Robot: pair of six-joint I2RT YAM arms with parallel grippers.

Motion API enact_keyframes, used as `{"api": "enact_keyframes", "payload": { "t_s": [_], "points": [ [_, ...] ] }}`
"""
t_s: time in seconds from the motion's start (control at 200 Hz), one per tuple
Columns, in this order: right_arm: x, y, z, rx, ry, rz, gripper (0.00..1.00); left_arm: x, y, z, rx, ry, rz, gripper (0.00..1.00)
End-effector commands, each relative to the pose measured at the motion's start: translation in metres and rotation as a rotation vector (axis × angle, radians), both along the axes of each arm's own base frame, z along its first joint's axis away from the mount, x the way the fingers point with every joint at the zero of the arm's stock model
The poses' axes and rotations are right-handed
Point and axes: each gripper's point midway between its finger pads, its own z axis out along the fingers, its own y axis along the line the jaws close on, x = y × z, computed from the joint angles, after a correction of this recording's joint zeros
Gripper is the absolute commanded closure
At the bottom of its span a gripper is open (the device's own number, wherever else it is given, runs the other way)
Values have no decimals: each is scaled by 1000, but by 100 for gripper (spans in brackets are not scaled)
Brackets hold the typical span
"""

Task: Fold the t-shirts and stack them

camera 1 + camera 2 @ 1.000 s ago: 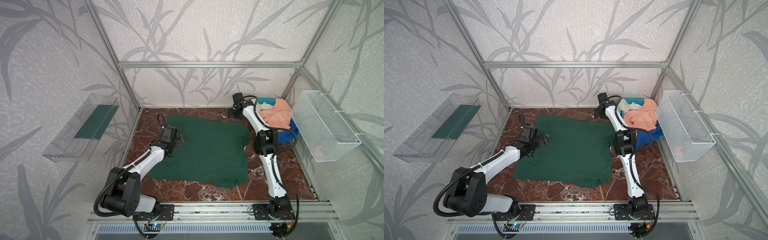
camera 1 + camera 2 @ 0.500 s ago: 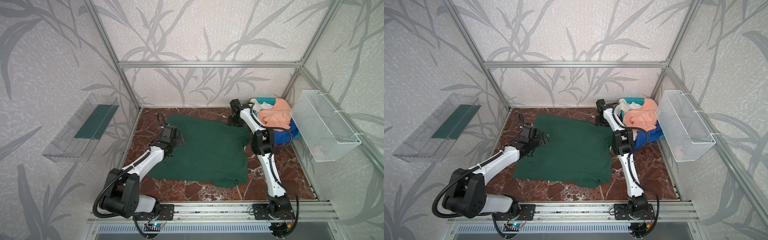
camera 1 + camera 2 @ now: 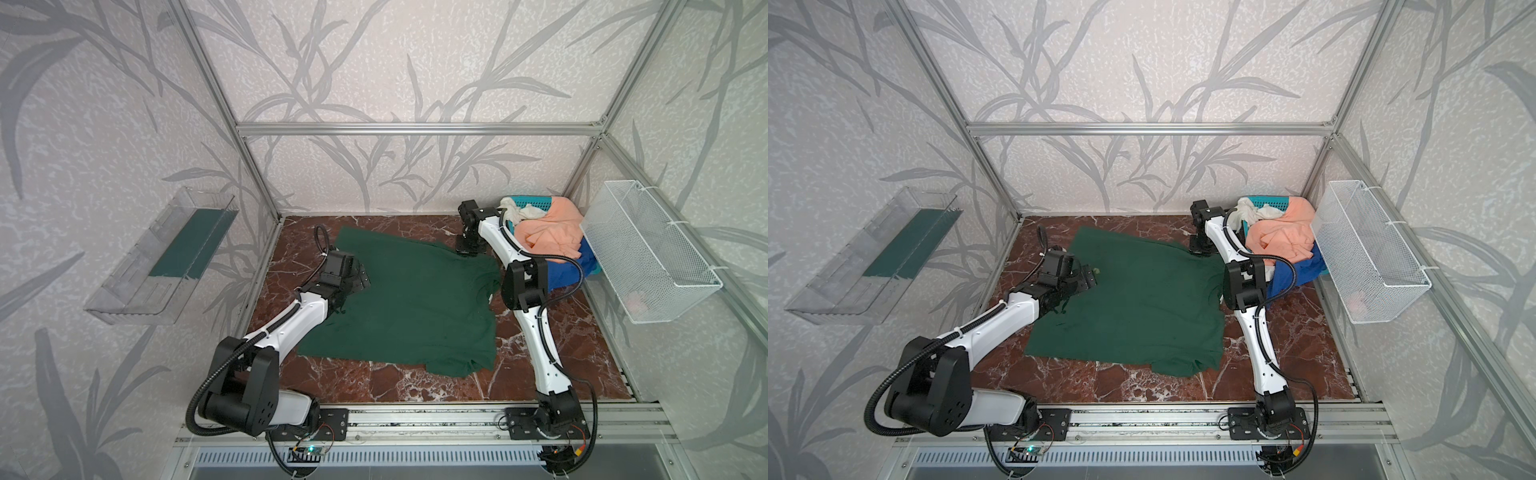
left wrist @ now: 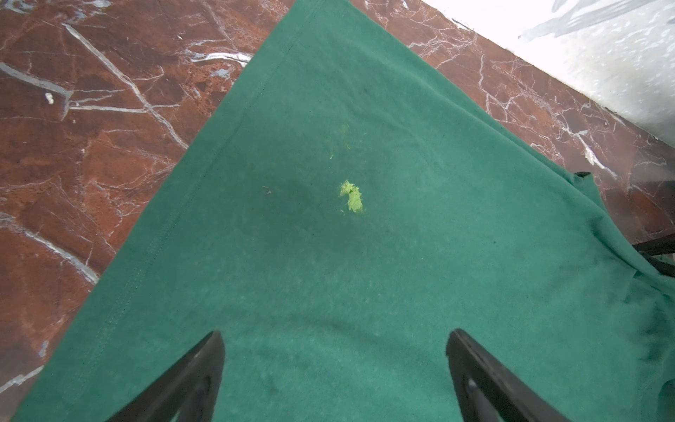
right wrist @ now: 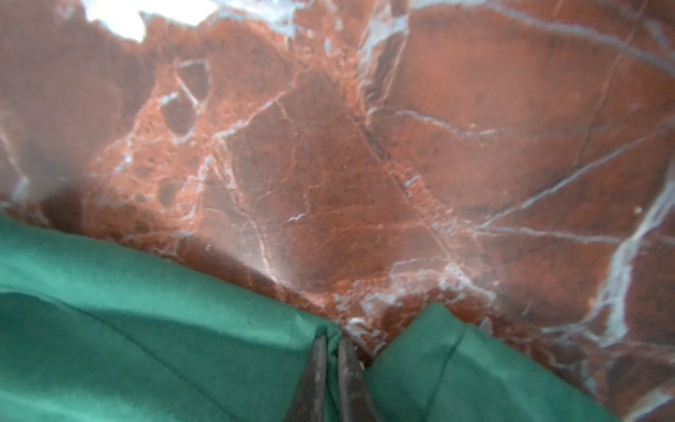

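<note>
A large dark green t-shirt (image 3: 415, 299) (image 3: 1133, 307) lies spread on the red marble table. My left gripper (image 3: 363, 276) (image 4: 334, 334) hovers open over the shirt's left part (image 4: 328, 274), its fingers wide apart with only cloth below them. At the shirt's far right corner, my right gripper (image 3: 467, 251) (image 5: 332, 338) is shut, pinching the green hem (image 5: 146, 347) between its fingers. Peach (image 3: 548, 232), white (image 3: 521, 210) and blue (image 3: 569, 266) t-shirts are heaped in a teal basket (image 3: 532, 202) at the far right.
A white wire-mesh basket (image 3: 648, 257) hangs on the right wall. On the left wall there is a clear plastic shelf (image 3: 166, 253). A small light-green scrap (image 4: 352, 197) lies on the green shirt in front of the left gripper.
My right gripper came down from beside the teal basket to the green shirt's far right corner and closed on the hem. The left gripper stayed open where it was.
</note>
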Motion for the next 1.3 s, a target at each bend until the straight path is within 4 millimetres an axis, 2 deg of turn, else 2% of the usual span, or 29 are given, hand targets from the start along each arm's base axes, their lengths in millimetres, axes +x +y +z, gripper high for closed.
{"api": "enact_keyframes", "payload": {
  "t_s": [0.0,0.15,0.365,0.545,0.755,0.88,1.025,1.185,1.295],
  "points": [
    [8,5,38,18,-74,30,100,-3,7,2,21,-9,9,5],
    [18,19,58,79,-134,97,100,-2,11,1,22,-7,19,5],
    [27,20,80,70,-211,113,100,-1,13,-3,14,5,26,5],
    [34,24,96,8,-288,142,100,-1,16,-6,17,14,35,5],
    [38,35,127,-83,-394,178,100,-1,22,-9,20,22,54,5],
    [31,40,136,-86,-402,192,100,-1,27,-11,22,26,72,5],
    [13,38,138,-96,-370,172,100,-2,35,-14,36,40,104,5],
    [-11,39,132,-102,-384,155,100,-4,41,-19,48,51,125,5],
    [-33,37,117,-110,-381,119,100,-2,41,-22,39,57,127,5]
  ]
}}
